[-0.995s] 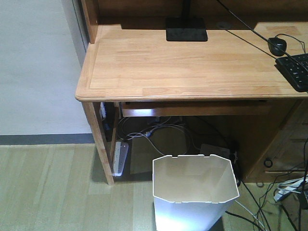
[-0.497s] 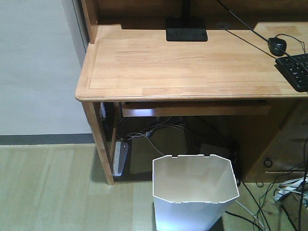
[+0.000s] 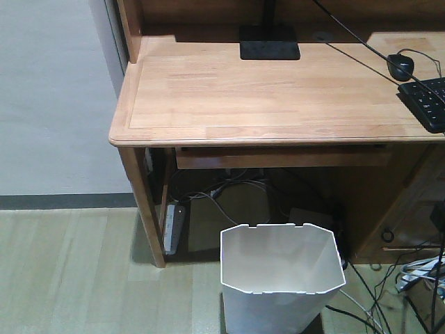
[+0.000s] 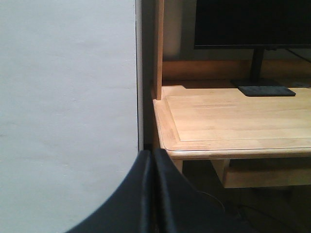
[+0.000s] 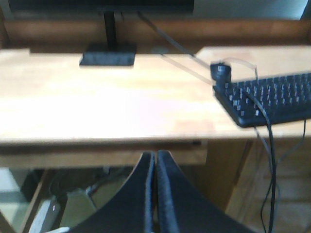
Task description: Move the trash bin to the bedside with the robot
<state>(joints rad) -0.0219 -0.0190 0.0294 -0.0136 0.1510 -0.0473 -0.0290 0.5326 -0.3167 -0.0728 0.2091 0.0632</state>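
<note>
The white trash bin [image 3: 281, 278] stands on the floor in front of the wooden desk, at the bottom of the front view, its angular notched rim open and nothing inside. A sliver of its rim shows at the bottom left of the right wrist view [image 5: 57, 230]. My left gripper [image 4: 152, 155] is shut with nothing in it, held in the air facing the desk's left corner and the wall. My right gripper [image 5: 155, 156] is shut and empty too, pointing at the desk's front edge. Neither touches the bin. The bedside is out of view.
The light wooden desk [image 3: 208, 97] carries a monitor stand [image 3: 269, 42], a mouse [image 3: 400, 66] and a black keyboard [image 3: 425, 101]. Cables and a power strip [image 3: 174, 228] lie under it; more cables [image 3: 410, 278] trail at the right. A grey wall [image 3: 49, 97] is on the left.
The bright glare on the bin's front has faded. My right gripper has moved a little and turned; nothing else has moved.
</note>
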